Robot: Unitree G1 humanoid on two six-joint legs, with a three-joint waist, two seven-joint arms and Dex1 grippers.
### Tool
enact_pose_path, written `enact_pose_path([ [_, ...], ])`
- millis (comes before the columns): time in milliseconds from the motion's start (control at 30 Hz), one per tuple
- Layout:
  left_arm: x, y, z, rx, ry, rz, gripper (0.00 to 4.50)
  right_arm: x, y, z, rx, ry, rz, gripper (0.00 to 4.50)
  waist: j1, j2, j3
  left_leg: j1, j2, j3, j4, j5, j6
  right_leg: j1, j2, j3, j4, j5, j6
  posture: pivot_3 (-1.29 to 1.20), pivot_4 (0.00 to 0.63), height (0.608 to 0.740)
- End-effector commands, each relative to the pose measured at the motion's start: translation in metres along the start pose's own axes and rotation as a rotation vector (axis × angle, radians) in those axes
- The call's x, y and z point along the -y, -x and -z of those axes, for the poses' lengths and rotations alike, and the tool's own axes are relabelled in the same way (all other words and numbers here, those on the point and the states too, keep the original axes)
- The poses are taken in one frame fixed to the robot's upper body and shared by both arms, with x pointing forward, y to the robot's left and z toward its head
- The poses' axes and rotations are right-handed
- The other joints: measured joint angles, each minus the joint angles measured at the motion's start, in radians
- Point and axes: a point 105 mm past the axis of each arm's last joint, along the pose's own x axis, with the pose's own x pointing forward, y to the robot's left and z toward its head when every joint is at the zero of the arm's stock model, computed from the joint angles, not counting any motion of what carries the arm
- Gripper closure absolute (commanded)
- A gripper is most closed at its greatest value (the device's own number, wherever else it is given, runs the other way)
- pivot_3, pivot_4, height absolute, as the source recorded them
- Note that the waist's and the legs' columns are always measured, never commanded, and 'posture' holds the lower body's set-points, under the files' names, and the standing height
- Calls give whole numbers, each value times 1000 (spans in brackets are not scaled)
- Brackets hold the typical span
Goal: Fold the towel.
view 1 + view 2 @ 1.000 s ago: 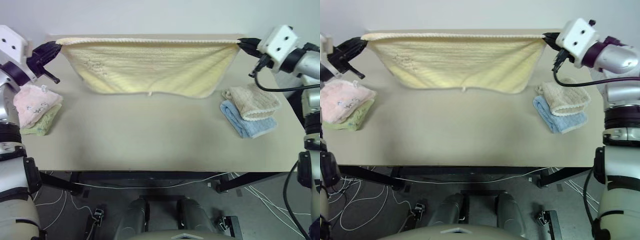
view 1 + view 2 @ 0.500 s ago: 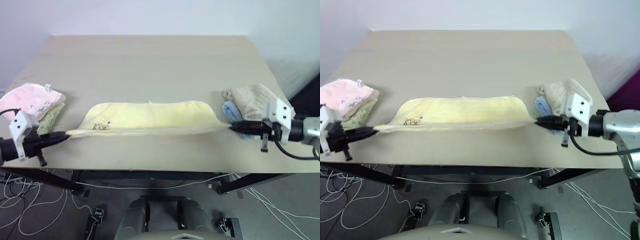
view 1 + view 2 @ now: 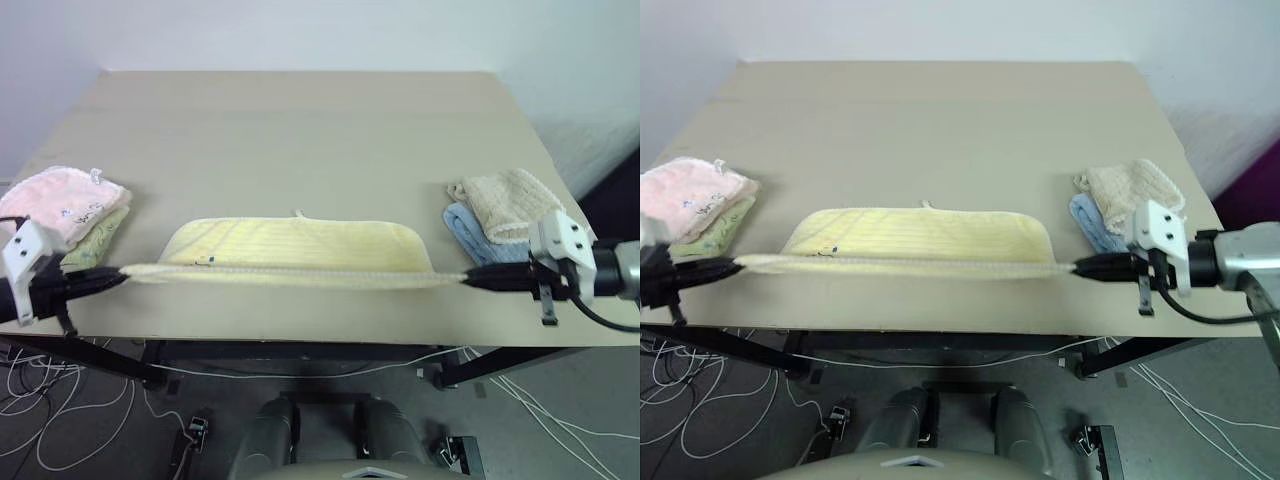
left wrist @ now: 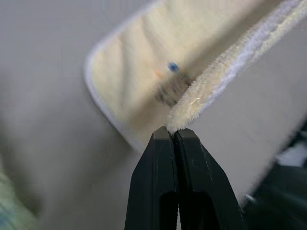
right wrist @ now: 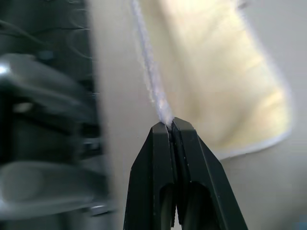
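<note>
A: How are the left gripper (image 3: 118, 273) and right gripper (image 3: 470, 279) set?
B: Each is clamped on a towel (image 3: 300, 246) corner, at nine and three o'clock.

A: And the change?
B: The stretched edge has been drawn nearer over the table (image 3: 300, 130).

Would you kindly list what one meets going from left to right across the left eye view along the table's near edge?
Left end effector → pale yellow towel, stretched between both end effectors → right end effector.
</note>
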Motion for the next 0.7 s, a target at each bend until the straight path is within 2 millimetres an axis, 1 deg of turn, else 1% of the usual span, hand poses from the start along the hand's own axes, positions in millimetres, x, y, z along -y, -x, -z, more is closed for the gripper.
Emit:
enact_pose_path([
  [33,-18,-13,2,-21,-55,-88,4500,24,-8,8,-36,43,78,4468,-1,0,0,-1,0,0,0,0,0,-1,0,0,0,0,0,0,150,740],
  [167,-41,-31,1,-30,-140,-185,4500,47,-20,18,-66,69,129,4468,-2,0,0,-2,-1,1,0,0,0,-3,1,0,1,0,0,0,150,740],
  [233,-49,-42,-1,-28,-171,-214,4500,59,-26,21,-81,94,163,4468,-2,0,0,-3,-1,2,0,0,0,-4,2,0,1,0,1,0,150,740],
  [333,-57,-59,-2,-42,-218,-240,4500,73,-34,25,-92,121,201,4468,-3,0,0,-3,-1,2,1,0,0,-4,2,0,3,0,1,0,150,740],
  [433,-65,-74,-3,-48,-244,-278,4500,83,-42,28,-100,134,220,4468,-3,0,0,-3,-2,2,2,0,0,-4,3,-1,4,0,1,0,150,740],
  [500,-67,-82,-1,-61,-251,-287,4500,86,-46,32,-111,136,226,4468,-3,0,0,-3,-2,2,2,0,0,-4,3,0,4,0,1,0,150,740],
  [567,-63,-89,6,-85,-262,-257,4500,89,-51,36,-123,142,236,4468,-4,0,0,-3,-2,2,2,0,0,-5,4,-1,4,0,1,0,150,740],
  [667,-60,-92,13,-109,-259,-235,4500,91,-55,36,-108,142,244,4468,-5,0,0,-3,-2,2,2,0,0,-5,4,0,5,0,1,0,150,740],
  [700,-61,-92,15,-111,-250,-237,4273,93,-55,35,-98,140,256,4278,-6,0,0,-3,-2,2,2,0,0,-5,4,0,5,0,1,0,150,740],
])
